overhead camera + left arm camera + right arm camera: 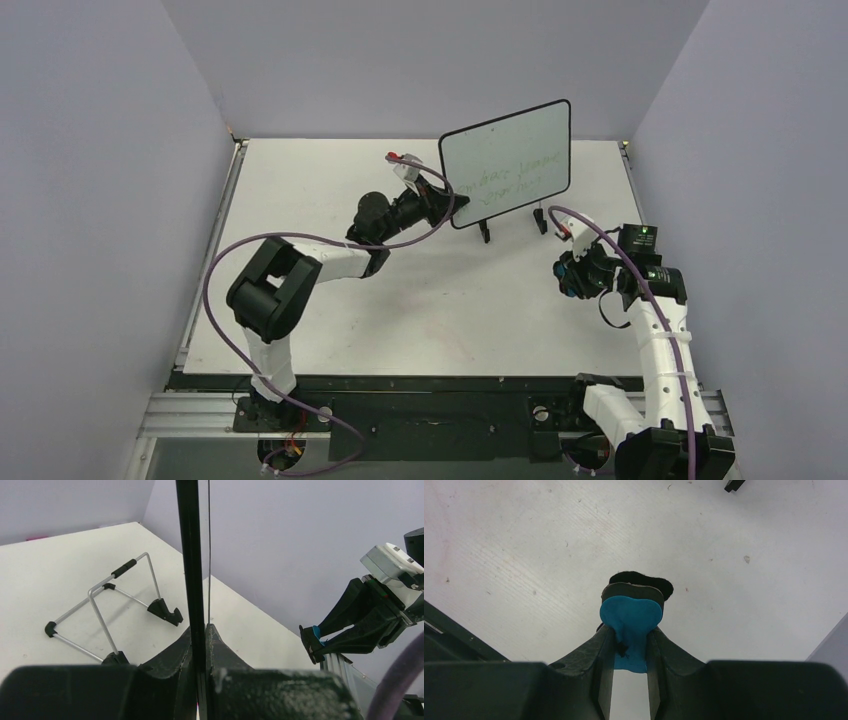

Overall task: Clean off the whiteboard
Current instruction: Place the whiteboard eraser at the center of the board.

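The whiteboard (506, 163) has a thin black frame and faint green handwriting, and it is held tilted in the air above the back of the table. My left gripper (447, 197) is shut on its lower left edge. In the left wrist view the board's black edge (190, 555) runs straight up between the jaws of the left gripper (200, 632). My right gripper (566, 276) hovers to the right of the board and in front of it, apart from it. It is shut on a small blue-black eraser (631, 611), which pokes out past the fingertips of the right gripper (630, 632) and also appears as the eraser (314, 639) in the left wrist view.
A wire stand (116, 611) with black feet sits on the table beside the board; its feet (485, 234) show under the board's lower edge. Grey walls close in the table on three sides. A purple cable (225, 262) loops off the left arm.
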